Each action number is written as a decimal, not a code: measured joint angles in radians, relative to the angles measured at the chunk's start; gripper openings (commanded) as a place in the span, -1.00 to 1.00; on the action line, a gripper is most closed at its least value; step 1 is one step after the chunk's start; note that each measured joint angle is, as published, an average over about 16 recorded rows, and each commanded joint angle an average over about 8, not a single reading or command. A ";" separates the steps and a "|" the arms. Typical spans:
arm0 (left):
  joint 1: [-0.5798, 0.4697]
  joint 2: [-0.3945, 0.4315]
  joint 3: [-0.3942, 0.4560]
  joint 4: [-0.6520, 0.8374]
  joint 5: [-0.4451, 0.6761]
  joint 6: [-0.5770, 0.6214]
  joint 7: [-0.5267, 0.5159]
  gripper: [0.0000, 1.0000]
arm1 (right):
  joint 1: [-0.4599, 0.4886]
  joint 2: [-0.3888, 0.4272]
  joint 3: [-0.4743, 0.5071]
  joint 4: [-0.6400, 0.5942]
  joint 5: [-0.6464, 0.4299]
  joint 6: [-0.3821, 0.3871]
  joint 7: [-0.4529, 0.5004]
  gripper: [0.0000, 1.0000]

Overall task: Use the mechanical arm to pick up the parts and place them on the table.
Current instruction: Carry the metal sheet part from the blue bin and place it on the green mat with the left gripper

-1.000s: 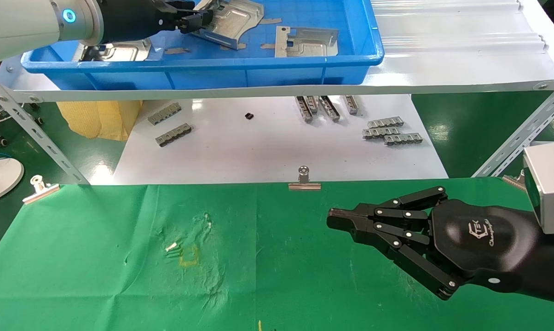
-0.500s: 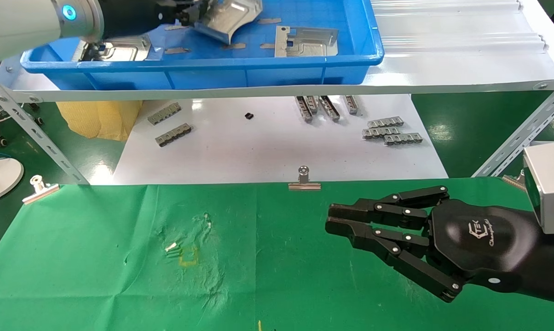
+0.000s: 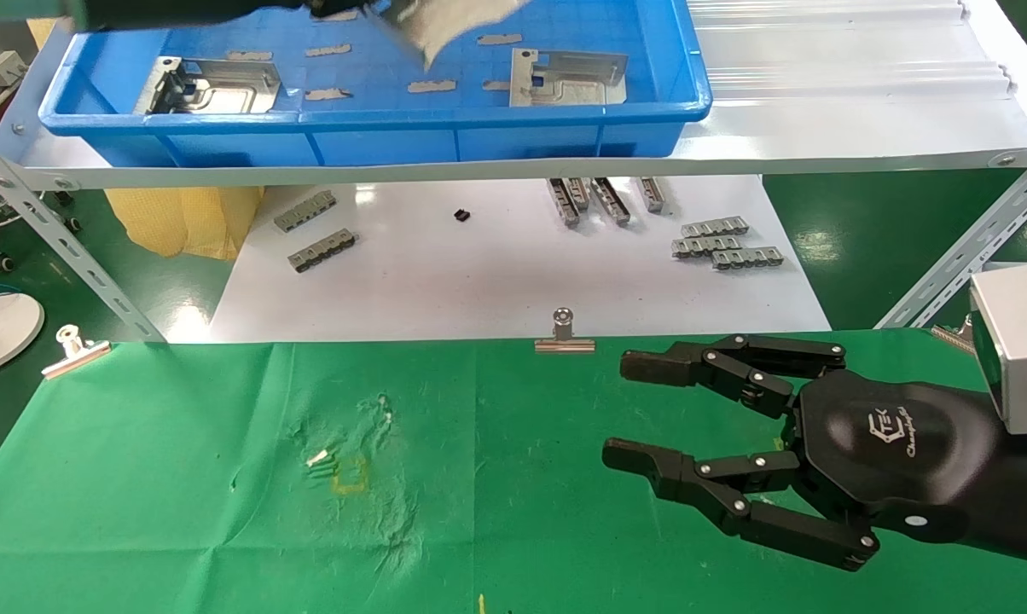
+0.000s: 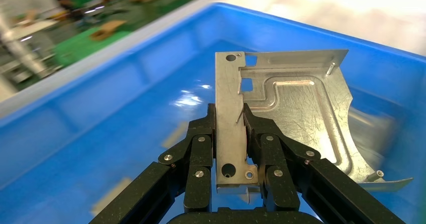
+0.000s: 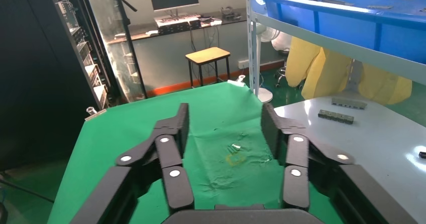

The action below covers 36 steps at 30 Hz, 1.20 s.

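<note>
Green creased cloth table lies nearest us; over it our right black jointed-finger gripper, white logo unreadable, hangs spread wide. Farther off, above the blue plastic tray, our left gripper pinches a silvery stamped sheet-metal part by its holed flange.

The only readable marking is a white logo on the glossy black palm of the right gripper, at the near right of the green table: "TEK" over a slanted script word, too small to make out.
</note>
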 measured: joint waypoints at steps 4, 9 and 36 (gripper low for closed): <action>0.006 -0.046 -0.004 -0.023 -0.017 0.154 0.057 -1.00 | 0.000 0.000 0.000 0.000 0.000 0.000 0.000 1.00; 0.029 -0.104 -0.002 -0.073 -0.049 0.295 0.122 -1.00 | 0.000 0.000 0.000 0.000 0.000 0.000 0.000 1.00; 0.352 -0.380 0.371 -0.503 -0.246 0.356 0.327 -1.00 | 0.000 0.000 0.000 0.000 0.000 0.000 0.000 1.00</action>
